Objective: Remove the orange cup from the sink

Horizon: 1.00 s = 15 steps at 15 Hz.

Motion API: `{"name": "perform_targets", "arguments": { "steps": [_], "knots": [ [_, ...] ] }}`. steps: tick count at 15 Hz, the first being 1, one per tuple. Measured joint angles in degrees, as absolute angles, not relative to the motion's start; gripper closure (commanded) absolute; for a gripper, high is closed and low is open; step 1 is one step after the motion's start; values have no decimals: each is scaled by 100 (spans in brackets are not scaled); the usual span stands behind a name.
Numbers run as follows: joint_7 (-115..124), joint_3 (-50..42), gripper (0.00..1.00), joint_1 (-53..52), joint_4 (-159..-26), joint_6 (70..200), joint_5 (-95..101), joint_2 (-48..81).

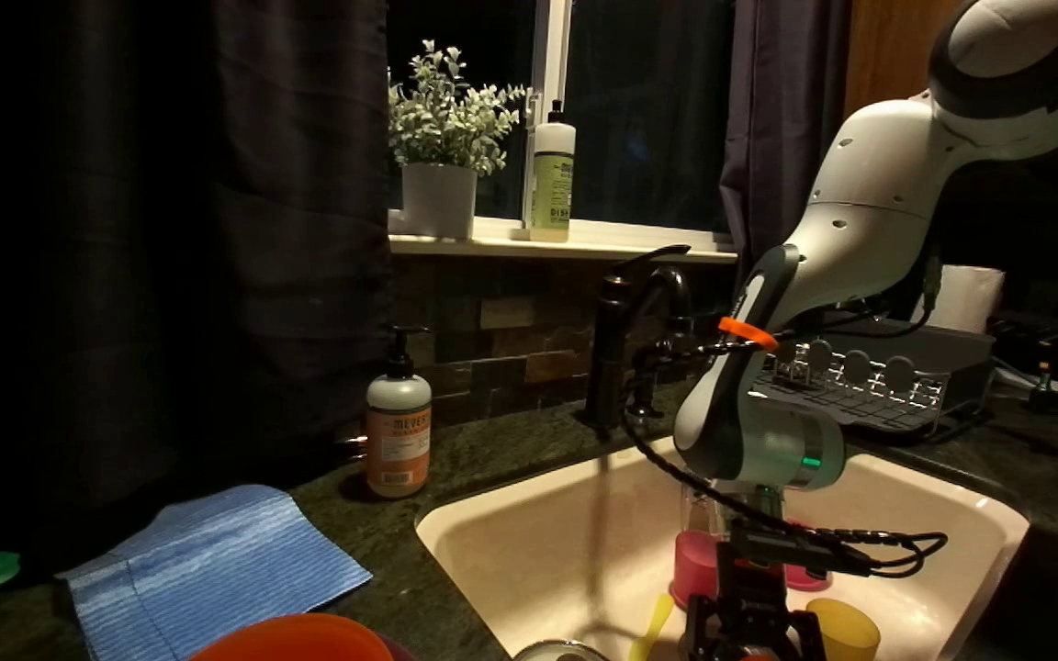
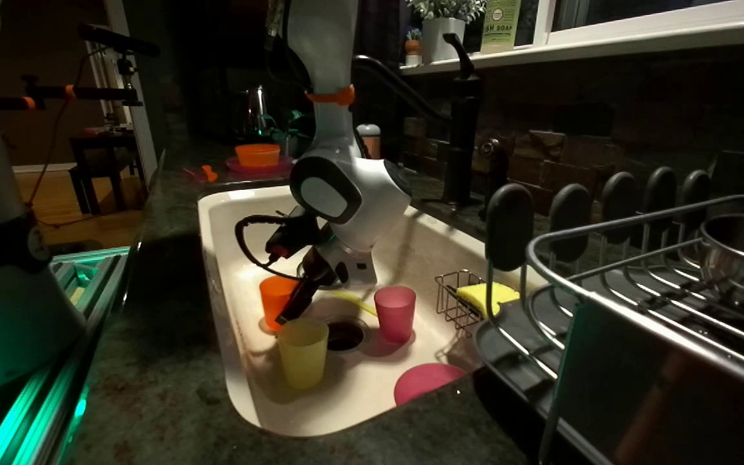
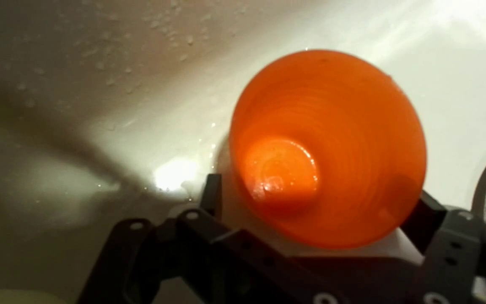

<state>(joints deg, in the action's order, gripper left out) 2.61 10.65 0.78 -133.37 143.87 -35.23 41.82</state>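
Observation:
The orange cup (image 2: 274, 296) stands upright in the cream sink (image 2: 236, 394), near the side wall in an exterior view. From above, the wrist view looks straight into its mouth, and the cup (image 3: 336, 126) holds nothing but a few wet glints. My gripper (image 3: 319, 202) is open, one finger on each side of the cup. A gap shows between the cup and the left finger (image 3: 212, 192); the right finger (image 3: 424, 219) is partly behind the rim, so I cannot tell if it touches. Low in an exterior view, the gripper (image 1: 754, 633) hides part of the cup.
A yellow cup (image 2: 304, 355) stands close beside the gripper. Also in the sink are a pink cup (image 2: 395, 314), a pink dish (image 2: 427, 381), a yellow utensil (image 2: 354, 299) and a caddy with a sponge (image 2: 488, 297). The dark faucet (image 1: 610, 353) rises behind; a dish rack (image 2: 604, 310) adjoins.

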Motion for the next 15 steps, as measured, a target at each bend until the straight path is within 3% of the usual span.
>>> {"name": "perform_targets", "arguments": {
  "steps": [15],
  "knots": [
    [130,1060,0,148,-12908,13680,-3496,4493]
  ]
}}
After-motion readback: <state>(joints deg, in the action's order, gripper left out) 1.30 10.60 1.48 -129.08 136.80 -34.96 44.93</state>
